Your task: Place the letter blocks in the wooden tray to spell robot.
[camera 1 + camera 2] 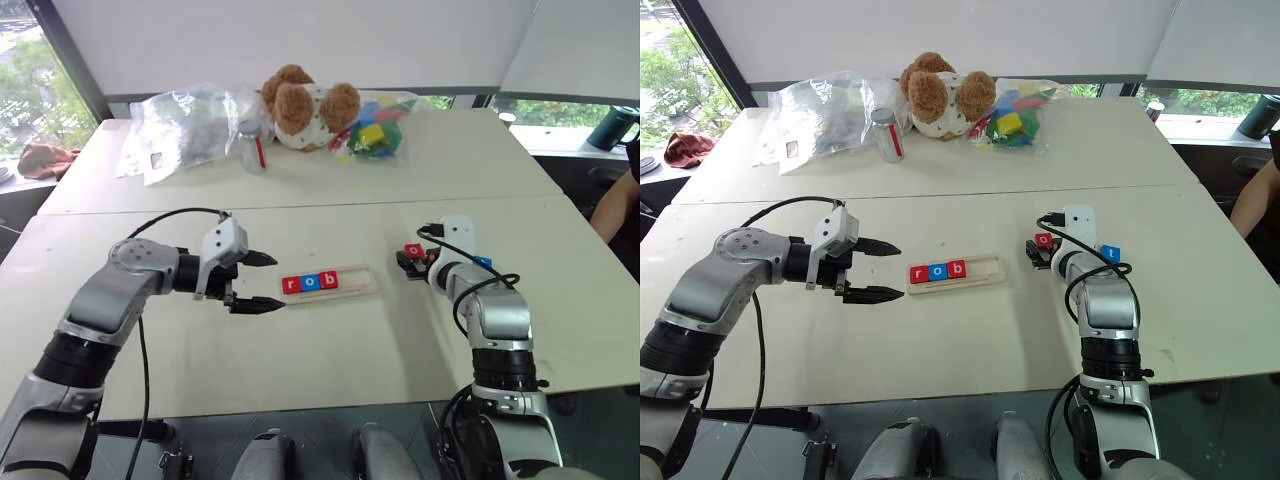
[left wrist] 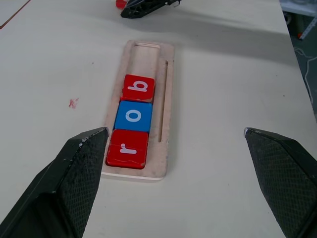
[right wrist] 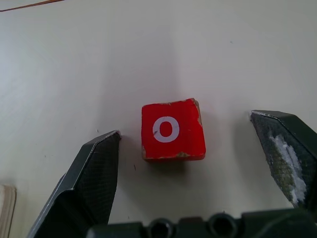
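The wooden tray (image 1: 352, 281) lies at the table's middle with a red r (image 2: 127, 148), a blue o (image 2: 133, 115) and a red b (image 2: 138, 88) filling its left part. My left gripper (image 1: 279, 281) hovers open just left of the tray's r end, its fingers pointing along it. A red o block (image 3: 172, 130) rests flat on the table to the tray's right. My right gripper (image 3: 184, 124) is open and low over that block, one finger on each side, not touching. A blue t block (image 1: 1111, 253) sits just right of that wrist.
At the back of the far table are a teddy bear (image 1: 305, 105), a bag of bright toy blocks (image 1: 375, 128), a clear plastic bag (image 1: 185, 125) and a small bottle (image 1: 252, 147). A person's arm (image 1: 615, 205) shows at the right edge.
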Available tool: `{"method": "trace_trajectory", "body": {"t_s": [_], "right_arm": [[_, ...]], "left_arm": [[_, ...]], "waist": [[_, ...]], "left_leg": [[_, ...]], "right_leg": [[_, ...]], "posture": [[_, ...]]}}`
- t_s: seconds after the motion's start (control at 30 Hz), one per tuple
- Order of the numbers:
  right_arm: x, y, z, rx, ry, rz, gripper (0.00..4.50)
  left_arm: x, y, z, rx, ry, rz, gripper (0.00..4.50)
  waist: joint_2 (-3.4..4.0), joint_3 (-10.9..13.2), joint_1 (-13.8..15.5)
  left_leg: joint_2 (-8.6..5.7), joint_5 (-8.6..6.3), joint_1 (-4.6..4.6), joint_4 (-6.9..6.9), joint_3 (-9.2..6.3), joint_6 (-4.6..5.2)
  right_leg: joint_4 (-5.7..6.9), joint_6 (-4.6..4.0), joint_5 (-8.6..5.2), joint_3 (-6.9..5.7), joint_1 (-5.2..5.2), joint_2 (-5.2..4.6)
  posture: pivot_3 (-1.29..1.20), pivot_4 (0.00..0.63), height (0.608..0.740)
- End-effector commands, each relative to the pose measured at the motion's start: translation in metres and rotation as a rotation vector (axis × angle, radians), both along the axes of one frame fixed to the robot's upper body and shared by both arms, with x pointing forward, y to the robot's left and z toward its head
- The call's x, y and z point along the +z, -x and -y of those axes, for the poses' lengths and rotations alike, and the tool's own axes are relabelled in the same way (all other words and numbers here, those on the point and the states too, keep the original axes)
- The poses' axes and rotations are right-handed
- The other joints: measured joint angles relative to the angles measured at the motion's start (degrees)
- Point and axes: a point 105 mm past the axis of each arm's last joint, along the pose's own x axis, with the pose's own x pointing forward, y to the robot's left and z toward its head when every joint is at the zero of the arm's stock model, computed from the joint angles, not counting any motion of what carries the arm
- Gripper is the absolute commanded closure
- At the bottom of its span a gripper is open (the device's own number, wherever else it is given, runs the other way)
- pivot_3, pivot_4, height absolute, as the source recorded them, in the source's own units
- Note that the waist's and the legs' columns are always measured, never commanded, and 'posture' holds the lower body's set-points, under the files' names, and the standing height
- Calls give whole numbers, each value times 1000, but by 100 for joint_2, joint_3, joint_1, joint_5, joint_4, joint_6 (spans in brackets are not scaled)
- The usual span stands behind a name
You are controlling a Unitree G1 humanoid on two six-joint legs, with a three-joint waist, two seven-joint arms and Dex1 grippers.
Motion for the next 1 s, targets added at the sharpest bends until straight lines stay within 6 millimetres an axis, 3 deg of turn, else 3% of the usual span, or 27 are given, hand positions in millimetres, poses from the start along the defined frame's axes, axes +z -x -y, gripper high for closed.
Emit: {"method": "trace_trajectory", "body": {"t_s": [0.03, 0.2, 0.3, 0.37, 0.47, 0.63, 0.77, 0.83, 0.9, 0.97, 1.0], "right_arm": [[0, -6, -1, 4, 24, 9, 834], [-3, -5, -5, 15, 30, 5, 3289], [0, -1, -3, -20, 25, 11, 3288], [13, 7, 1, -62, 23, 45, 3288], [26, 33, 4, -131, 3, 57, 3288], [18, 81, -6, -165, -43, -33, 3288], [-1, 91, -17, -169, -76, -110, 3288], [-11, 93, -18, -179, -89, -139, 2237], [-17, 96, -16, -187, -99, -159, 1519], [-15, 96, -13, -173, -93, -154, 390], [-9, 94, -10, -166, -87, -131, 123]], "left_arm": [[7, 1, -1, 6, -4, 45, 0], [4, 2, -2, 13, -6, 43, 0], [3, 3, 0, 6, -5, 40, 0], [2, 4, 2, -6, -5, 38, 0], [2, 6, 5, -33, -8, 31, 0], [2, 5, 9, -62, -6, 28, 0], [2, 1, 14, -86, -2, 30, 0], [2, -1, 17, -91, 0, 31, 0], [3, -1, 18, -94, 5, 31, 0], [2, -1, 16, -94, 2, 30, 0], [2, -1, 15, -92, -1, 29, 0]], "waist": [[0, 0, -10], [-1, 0, 17], [-1, -1, 28], [-1, -1, 47], [-1, -1, 52], [0, 0, 40], [0, -1, 34], [0, -1, 27], [-2, -2, 25], [-2, -2, 29], [-2, -2, 47]], "left_leg": [[0, -1, 12, 0, 1, 2], [2, -2, 28, -1, -1, 3], [2, -2, 27, 0, -1, 3], [2, -2, 26, -1, -4, 3], [2, -2, 17, -7, -11, 2], [2, -3, 6, -7, -11, 4], [1, -2, 18, -1, -5, 4], [1, -2, 25, -2, -5, 5], [1, -2, 27, -2, -5, 5], [1, -2, 27, -2, -5, 4], [1, -2, 27, -2, -5, 5]], "right_leg": [[1, 0, 0, 1, 10, 0], [7, 0, 0, 2, 22, 0], [6, 0, 0, 2, 23, -2], [6, 0, 0, 1, 22, -2], [7, -1, 0, -1, 13, -2], [3, 0, 0, -1, 5, 0], [3, -1, 0, -1, 16, 2], [4, -1, -1, -3, 22, 6], [5, -1, -1, -4, 22, 12], [5, -1, -1, -5, 22, 13], [4, -1, -1, -5, 23, 13]], "posture": [[0, 150, 740], [0, 150, 740], [0, 150, 740], [0, 150, 740], [0, 150, 740], [0, 150, 740], [0, 150, 740], [0, 150, 740], [0, 150, 740], [0, 150, 740], [0, 150, 740]]}}
